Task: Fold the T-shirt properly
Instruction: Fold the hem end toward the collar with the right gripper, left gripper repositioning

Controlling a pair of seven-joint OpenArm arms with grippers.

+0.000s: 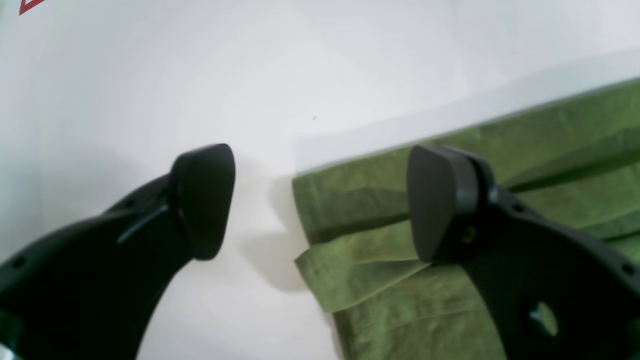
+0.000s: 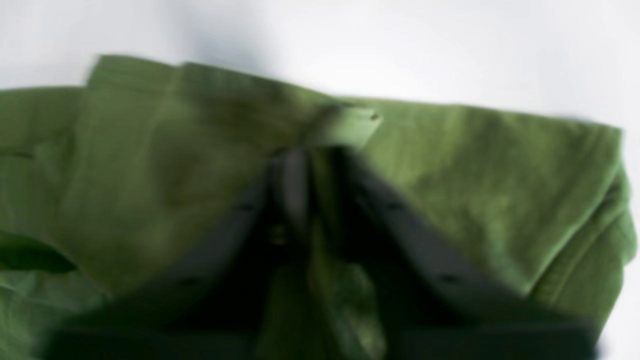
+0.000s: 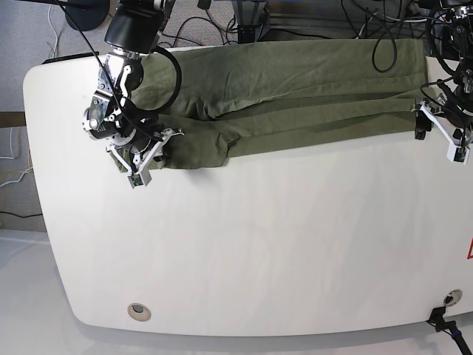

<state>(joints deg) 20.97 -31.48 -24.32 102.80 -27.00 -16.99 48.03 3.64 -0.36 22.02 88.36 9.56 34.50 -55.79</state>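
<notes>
The plain olive-green cotton T-shirt (image 3: 295, 96) lies in a long folded band across the twelve o'clock side of the white rounded bench (image 3: 244, 244). The right tool (image 2: 312, 165) is clamped on a fold of it at nine o'clock. The left tool (image 1: 320, 200) stands spread wide at the cloth's three o'clock end, holding nothing.

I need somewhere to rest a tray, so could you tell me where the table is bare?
The wide white stretch of the table between the T-shirt and the near edge is free. The far strip is crowded: the shirt spans it, the right gripper shut on the T-shirt, the open left gripper at the other end.
</notes>
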